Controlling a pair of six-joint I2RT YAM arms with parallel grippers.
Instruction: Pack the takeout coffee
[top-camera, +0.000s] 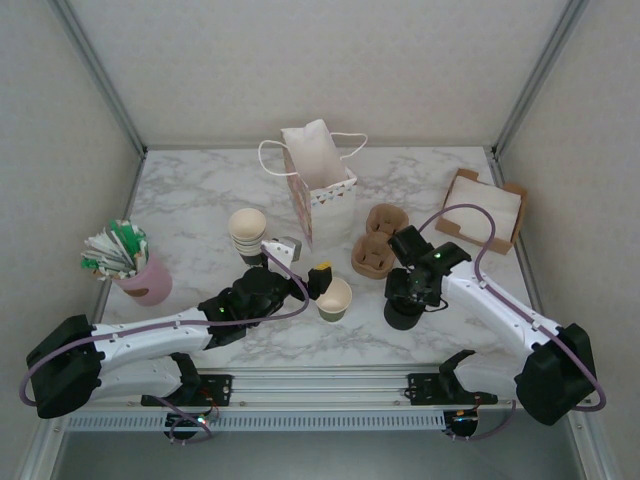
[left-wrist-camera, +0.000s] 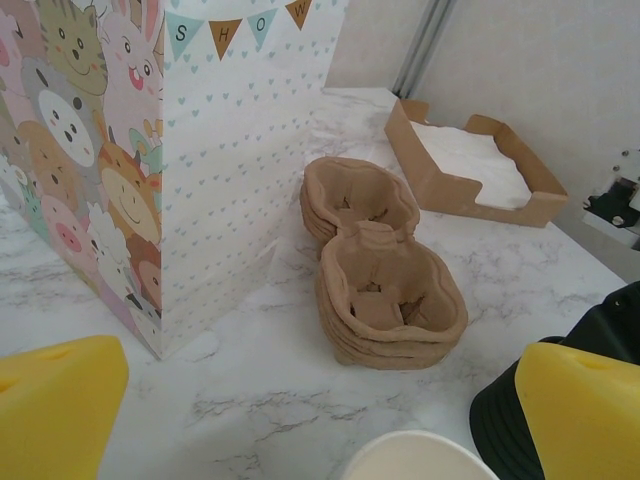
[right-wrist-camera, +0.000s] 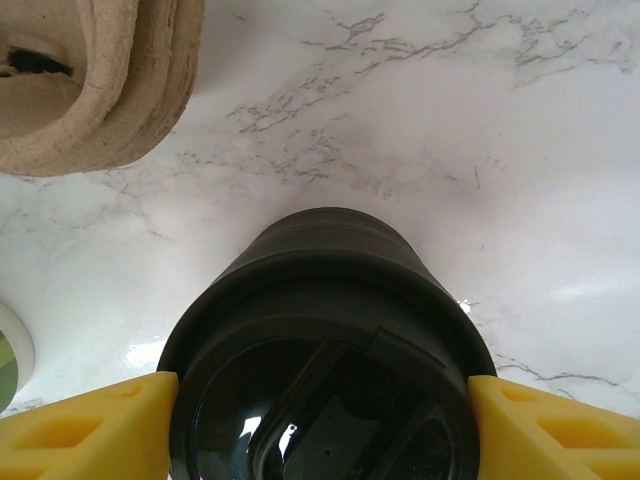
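Observation:
The takeout coffee cup (top-camera: 334, 297) stands open-topped at the table's middle, cream inside and dark olive outside, with no lid on it. Its rim (left-wrist-camera: 420, 458) shows low between the yellow fingers (left-wrist-camera: 55, 400) of my left gripper (top-camera: 305, 262), which hangs wide open just behind it and touches nothing. To the right stands a squat black stack of lids (top-camera: 403, 315). My right gripper (right-wrist-camera: 320, 420) is down over it, a yellow fingertip (right-wrist-camera: 90, 425) at each side of the top lid (right-wrist-camera: 330, 300).
A printed gift bag (top-camera: 318, 190) stands open behind the cup. Stacked brown cup carriers (top-camera: 378, 240) lie right of it, a cardboard napkin box (top-camera: 487, 207) at far right. A stack of cream cups (top-camera: 247, 230) and a pink holder of sachets (top-camera: 140, 275) stand at left.

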